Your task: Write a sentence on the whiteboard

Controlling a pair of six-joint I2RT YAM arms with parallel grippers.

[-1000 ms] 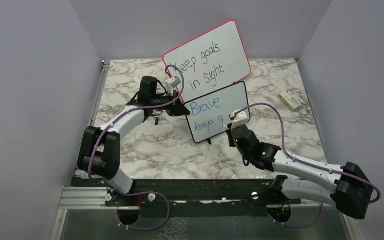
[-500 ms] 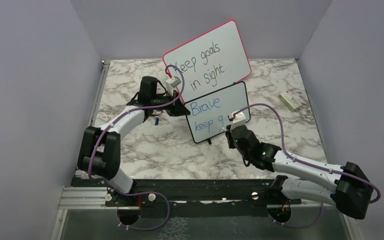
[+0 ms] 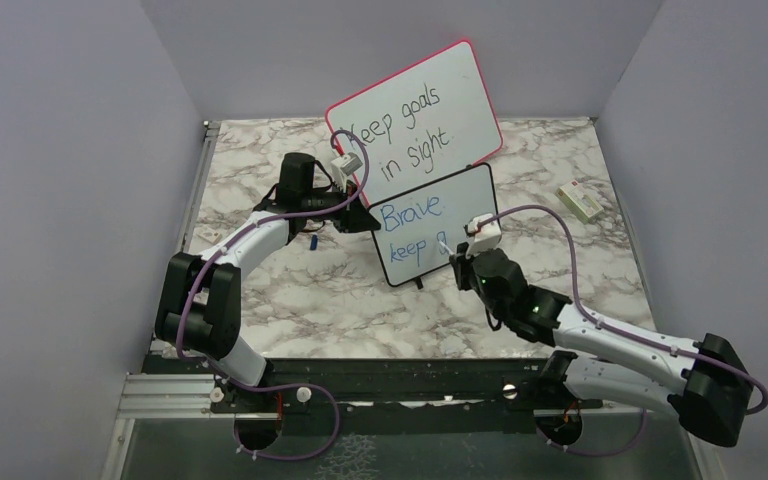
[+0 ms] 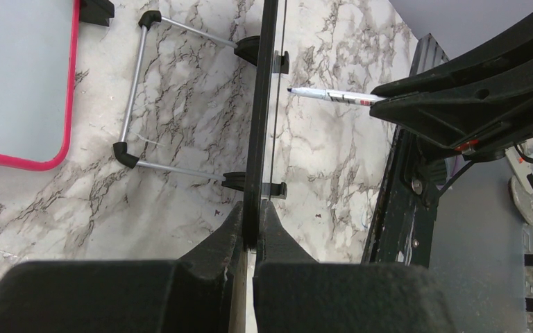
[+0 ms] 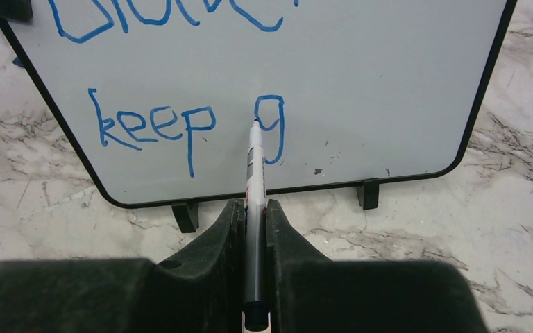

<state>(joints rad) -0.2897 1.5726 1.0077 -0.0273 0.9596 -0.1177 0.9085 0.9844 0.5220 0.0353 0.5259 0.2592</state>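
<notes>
Right claw (image 5: 255,208) clamped shut on a marker (image 5: 255,156), barrel pinched between both fingers, tip pointing at the whiteboard (image 5: 388,83). Tip sits at the left side of the blue "g"; can't confirm actual contact with the face. Whiteboard stands upright on its small black feet, mid-surface, black frame, rounded corners. Blue sentence (image 5: 156,126) so far: "Brave." on the top line, "keep g" below it. Left claw (image 4: 253,218) closed on the whiteboard's side edge, frame gripped between its fingers. Pink-framed board (image 3: 415,110) stands just behind, black writing "Keep goals in sight.", propped on a wire stand (image 4: 135,104). Marble surface (image 3: 290,290) underneath. Small white block (image 3: 580,202) lies near the right wall, well apart. Small blue item (image 3: 314,241) lies beside the left arm.
</notes>
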